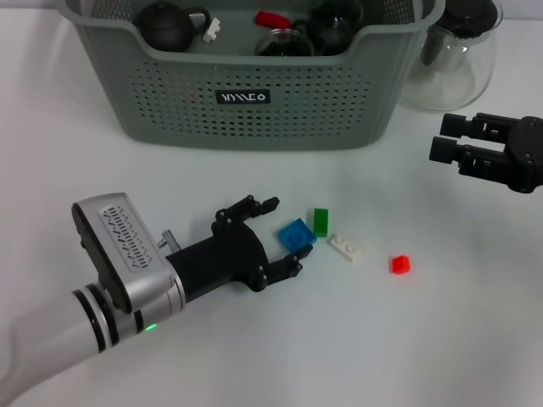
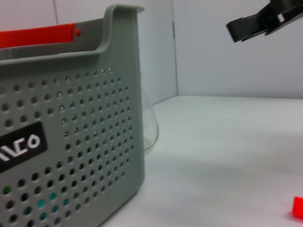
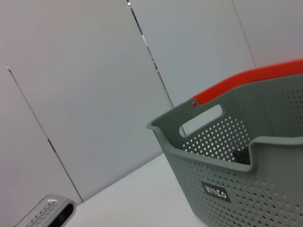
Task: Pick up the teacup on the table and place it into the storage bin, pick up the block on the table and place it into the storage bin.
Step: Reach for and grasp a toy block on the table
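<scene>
Left gripper [image 1: 284,237]: fingers spread wide, empty, straddling blue block [image 1: 295,234] on table [image 1: 441,339] | block: small, light, rigid, likely slick; pinch flat sides | right gripper [image 1: 447,138]: parked beside basket [image 1: 254,110], fingers apart, empty

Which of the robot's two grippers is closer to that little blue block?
The left. The left gripper sits open right around the blue block on the table; the right gripper hangs far off beside the glass jug.

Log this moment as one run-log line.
left gripper: open, jaws around blue block | right gripper: idle beside storage bin
</scene>
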{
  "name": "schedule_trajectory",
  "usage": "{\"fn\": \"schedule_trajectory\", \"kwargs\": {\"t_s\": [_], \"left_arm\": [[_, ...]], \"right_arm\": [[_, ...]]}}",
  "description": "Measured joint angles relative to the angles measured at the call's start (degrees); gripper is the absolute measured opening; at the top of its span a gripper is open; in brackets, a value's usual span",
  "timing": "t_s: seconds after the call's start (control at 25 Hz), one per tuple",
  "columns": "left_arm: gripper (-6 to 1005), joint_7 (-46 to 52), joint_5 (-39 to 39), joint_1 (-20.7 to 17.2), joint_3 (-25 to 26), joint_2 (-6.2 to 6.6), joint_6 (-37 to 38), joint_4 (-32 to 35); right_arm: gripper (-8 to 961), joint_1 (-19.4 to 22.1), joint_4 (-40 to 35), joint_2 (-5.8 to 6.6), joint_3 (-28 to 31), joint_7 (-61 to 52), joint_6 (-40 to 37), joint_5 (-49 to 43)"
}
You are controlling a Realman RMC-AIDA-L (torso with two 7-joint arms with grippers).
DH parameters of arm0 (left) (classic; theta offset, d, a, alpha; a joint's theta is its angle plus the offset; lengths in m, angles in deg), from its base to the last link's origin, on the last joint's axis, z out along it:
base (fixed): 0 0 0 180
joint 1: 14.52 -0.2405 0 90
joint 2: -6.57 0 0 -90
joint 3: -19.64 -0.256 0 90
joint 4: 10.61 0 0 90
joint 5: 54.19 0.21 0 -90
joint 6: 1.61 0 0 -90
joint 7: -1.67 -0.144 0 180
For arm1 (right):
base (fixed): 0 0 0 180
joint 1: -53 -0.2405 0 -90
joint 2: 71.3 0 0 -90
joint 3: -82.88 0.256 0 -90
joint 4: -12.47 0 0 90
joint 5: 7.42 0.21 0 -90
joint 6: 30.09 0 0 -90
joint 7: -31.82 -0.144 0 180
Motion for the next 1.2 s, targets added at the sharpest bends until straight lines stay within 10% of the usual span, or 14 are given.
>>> {"fn": "schedule_trajectory", "kwargs": {"t_s": [1.2], "left_arm": [[783, -4.3, 1.0, 0.2, 4.0, -0.11, -3.4, -2.9]], "right_arm": [[610, -0.1, -0.1, 0.0, 0.1, 0.0, 0.1, 0.0]]}}
